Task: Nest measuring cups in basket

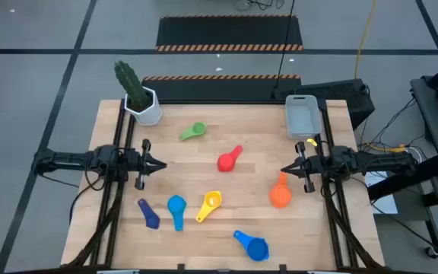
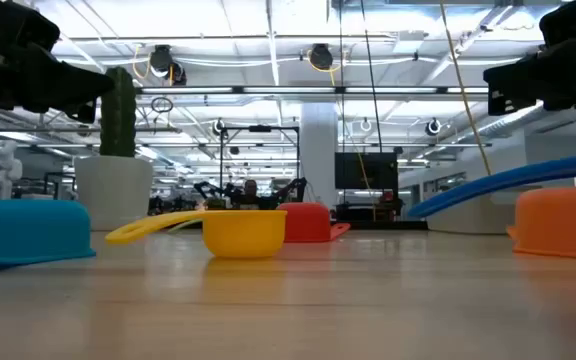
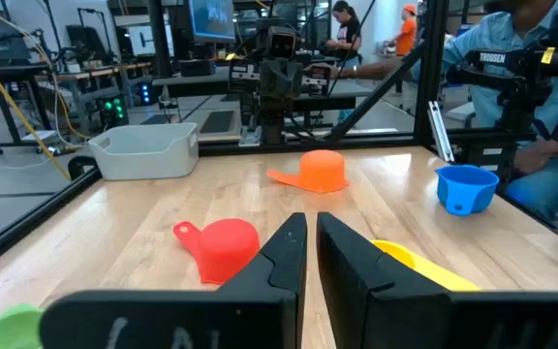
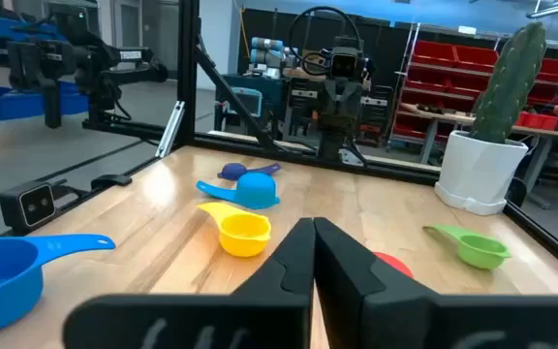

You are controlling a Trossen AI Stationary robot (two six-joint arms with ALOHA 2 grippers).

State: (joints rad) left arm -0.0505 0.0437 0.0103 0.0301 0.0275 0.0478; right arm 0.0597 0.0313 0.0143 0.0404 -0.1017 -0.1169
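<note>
cups [image 1: 212, 205]: 7 scattered on worktop [image 1: 226, 243], none nested | basket [image 1: 302, 114]: far right, empty | left pincer [image 1: 160, 164] + right pincer [image 1: 285, 169]: together, holding nothing | handling: prob. light, stiff, slick plastic; grab by rim/handle

Two thin black metal robot arms, the left arm [image 1: 74, 161] and the right arm [image 1: 371, 161], are made of tube parts joined by chunky round joints. Each ends in a dark gripper with two pointy fingers that look like a beak: the left gripper [image 1: 160, 164] and the right gripper [image 1: 285, 169]. Up close, the left gripper's fingers [image 3: 284, 257] are smooth, flat black plastic wedges with slanted edges, fixed to a wide black bar. The right gripper's fingers [image 4: 342, 257] look just the same. Thin black cables run along the arms. Faint grey marks show on the black bars.
</note>
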